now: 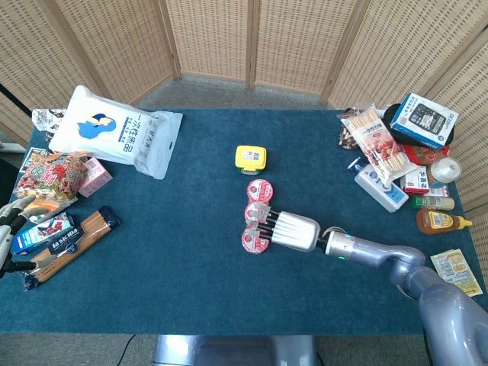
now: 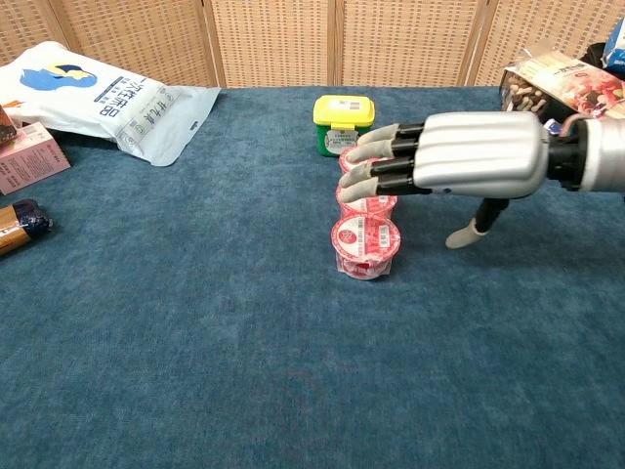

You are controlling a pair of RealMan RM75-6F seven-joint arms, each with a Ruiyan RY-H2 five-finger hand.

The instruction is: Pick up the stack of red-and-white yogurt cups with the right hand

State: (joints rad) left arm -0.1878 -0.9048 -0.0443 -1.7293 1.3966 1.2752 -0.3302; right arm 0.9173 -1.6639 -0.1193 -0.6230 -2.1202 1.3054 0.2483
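Note:
Three red-and-white yogurt cups (image 1: 260, 190) lie joined in a row at the middle of the blue table, running away from me. In the chest view the nearest cup (image 2: 364, 239) faces me in full. My right hand (image 1: 288, 230) reaches in from the right and hovers flat over the row, fingers stretched out above the middle and near cups. In the chest view the right hand (image 2: 459, 154) sits above the cups with its thumb hanging down to their right, gripping nothing. My left hand (image 1: 8, 229) shows only at the far left edge, fingers apart, holding nothing.
A yellow-lidded tub (image 1: 251, 157) stands just behind the cups. A white bag (image 1: 118, 131), snack packs and a pasta box (image 1: 69, 244) fill the left side. Boxes, packets and a sauce bottle (image 1: 438, 222) crowd the right edge. Woven screens stand behind the table.

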